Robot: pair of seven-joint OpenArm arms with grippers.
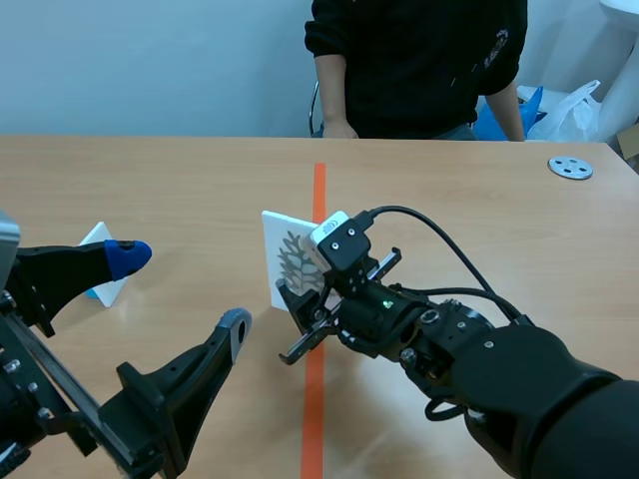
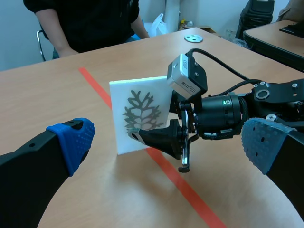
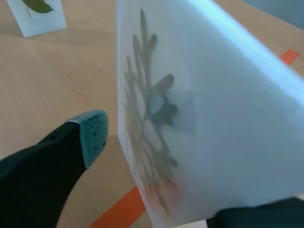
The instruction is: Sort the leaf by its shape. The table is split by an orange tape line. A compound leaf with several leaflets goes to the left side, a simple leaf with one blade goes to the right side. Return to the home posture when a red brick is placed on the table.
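Nearest, the left gripper is held spread above the wooden table. The right gripper is spread around the upright white card printed with a grey compound leaf, which is set on the orange tape line. A small white card with one green leaf is seen far left.

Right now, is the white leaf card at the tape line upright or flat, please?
Upright: the leaf card stands on its bottom edge on the table, its printed face nearly vertical.
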